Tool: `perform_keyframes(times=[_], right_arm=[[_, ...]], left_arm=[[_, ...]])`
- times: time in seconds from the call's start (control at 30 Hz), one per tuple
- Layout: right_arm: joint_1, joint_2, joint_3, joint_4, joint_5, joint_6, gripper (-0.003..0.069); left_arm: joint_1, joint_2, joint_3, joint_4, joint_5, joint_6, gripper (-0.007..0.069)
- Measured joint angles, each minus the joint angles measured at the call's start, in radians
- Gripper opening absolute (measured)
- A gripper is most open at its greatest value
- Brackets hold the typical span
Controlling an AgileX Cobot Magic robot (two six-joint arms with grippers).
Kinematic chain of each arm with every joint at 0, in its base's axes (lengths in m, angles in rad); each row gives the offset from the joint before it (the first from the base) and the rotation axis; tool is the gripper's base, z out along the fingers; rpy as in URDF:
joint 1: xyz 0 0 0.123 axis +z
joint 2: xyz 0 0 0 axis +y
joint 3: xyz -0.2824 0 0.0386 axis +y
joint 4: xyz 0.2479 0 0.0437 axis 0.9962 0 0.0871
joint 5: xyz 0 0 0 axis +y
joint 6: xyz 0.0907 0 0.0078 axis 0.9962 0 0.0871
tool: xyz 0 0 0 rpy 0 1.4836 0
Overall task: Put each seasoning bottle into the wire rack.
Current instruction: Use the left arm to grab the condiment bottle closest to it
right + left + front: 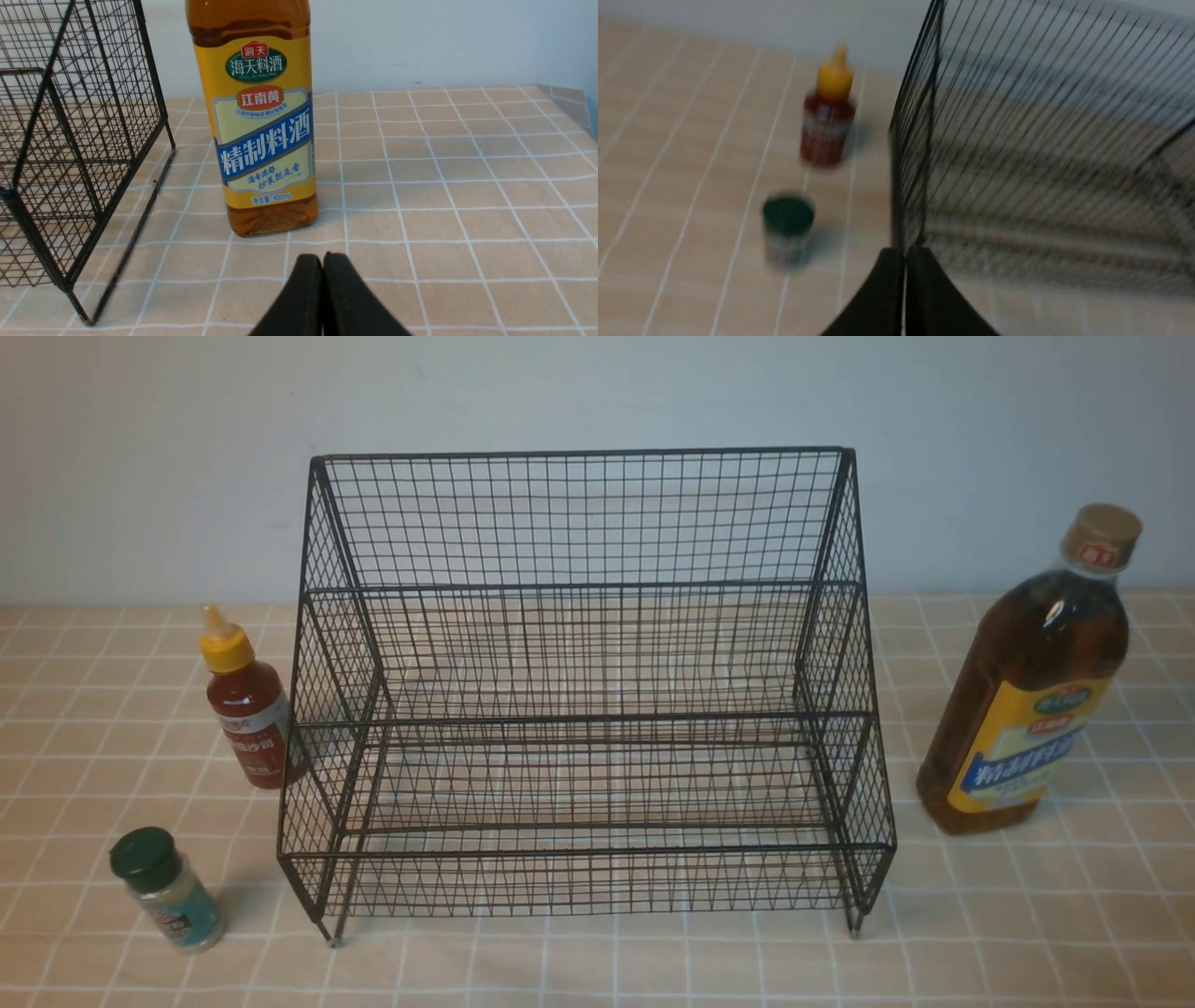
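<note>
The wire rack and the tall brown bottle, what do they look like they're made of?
The wire rack looks like thin metal wire, coated matte black: a fine welded-looking grid, no shine. The cooking wine bottle seems clear plastic, possibly glass: amber liquid shows through and a highlight glints on its shoulder. Its tan cap looks plastic.

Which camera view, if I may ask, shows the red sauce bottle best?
The front view: the red sauce bottle stands sharp and whole. The left wrist view blurs it; the right wrist view lacks it.
</note>
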Motion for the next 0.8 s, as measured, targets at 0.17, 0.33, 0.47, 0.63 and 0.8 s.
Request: perform_keyframes(times=[0.17,0.33,0.47,0.63,0.8], right_arm=[[0.000,0.000,0.000,0.000,0.000,0.000,-0.0010],[0.000,0.000,0.000,0.000,0.000,0.000,-0.0010],[0.000,0.000,0.000,0.000,0.000,0.000,-0.0010],[0.000,0.000,0.000,0.000,0.000,0.000,-0.0010],[0.000,0.000,0.000,0.000,0.000,0.000,-0.0010]], left_arm=[[0.000,0.239,-0.092,0.072,0.144,0.036,0.0001],[0.050,0.430,-0.172,0.107,0.192,0.069,0.0015],[0.115,0.570,-0.214,0.017,0.193,0.148,0.0015],[0.150,0.708,-0.242,-0.045,0.132,0.209,0.0017],[0.153,0.787,-0.244,-0.046,0.050,0.269,0.0056]])
